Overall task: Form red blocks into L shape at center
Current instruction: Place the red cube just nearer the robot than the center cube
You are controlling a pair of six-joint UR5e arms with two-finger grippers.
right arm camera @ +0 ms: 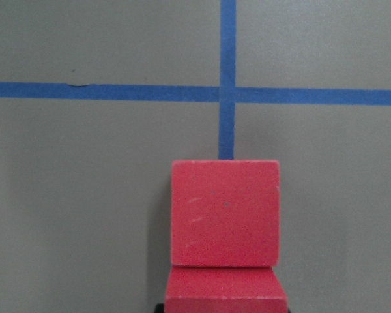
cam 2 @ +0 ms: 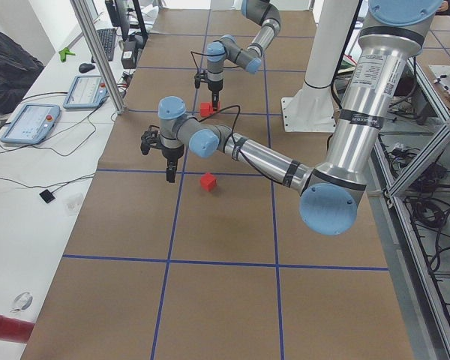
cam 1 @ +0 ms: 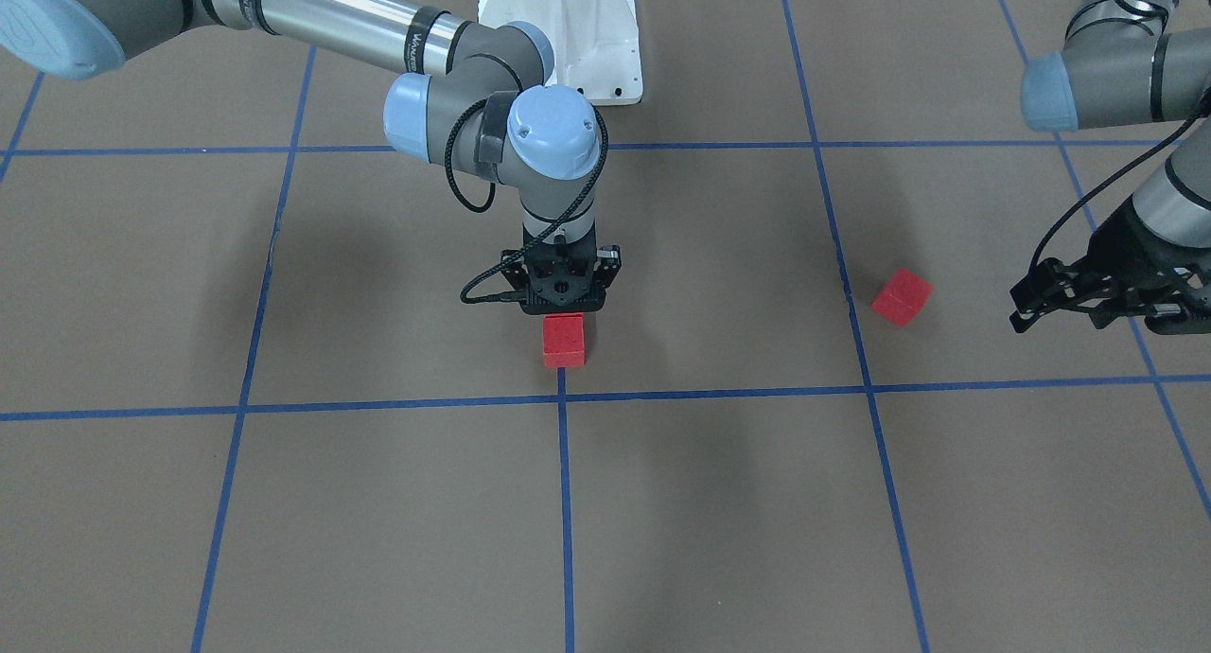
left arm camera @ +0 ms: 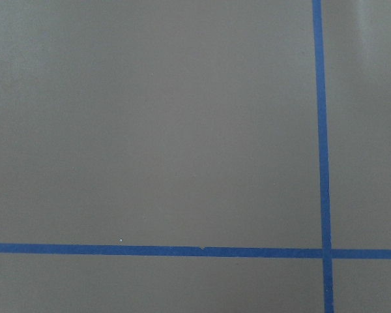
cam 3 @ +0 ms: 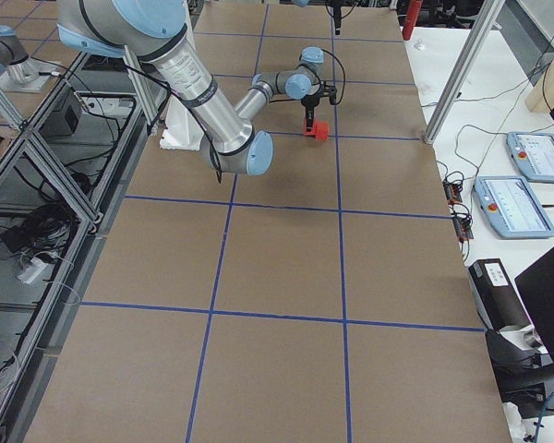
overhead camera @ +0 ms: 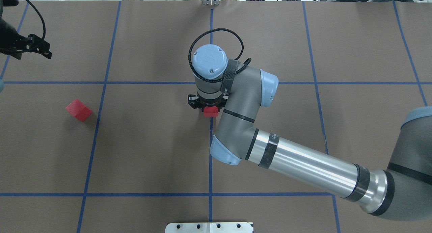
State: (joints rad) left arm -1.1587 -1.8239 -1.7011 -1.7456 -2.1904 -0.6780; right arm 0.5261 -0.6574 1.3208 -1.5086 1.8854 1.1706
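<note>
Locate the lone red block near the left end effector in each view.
Front-facing: block right of middle.
Overhead: block at left.
Exterior left: block mid-frame.
Exterior right: cannot make it out.
Left wrist: absent.
Right wrist: absent.
Landmark: tape line beside it, toward center.

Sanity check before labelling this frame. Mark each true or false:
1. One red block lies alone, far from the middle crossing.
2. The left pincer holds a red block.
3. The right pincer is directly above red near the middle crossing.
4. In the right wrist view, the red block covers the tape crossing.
1. True. The lone red block lies on the robot's left side, beside a tape line.
2. False. The left pincer carries nothing red, and its wrist view shows only floor and tape.
3. True. The right pincer is above the central red block.
4. False. The block stops short of the tape crossing and sits on the single line leading to it.
</note>
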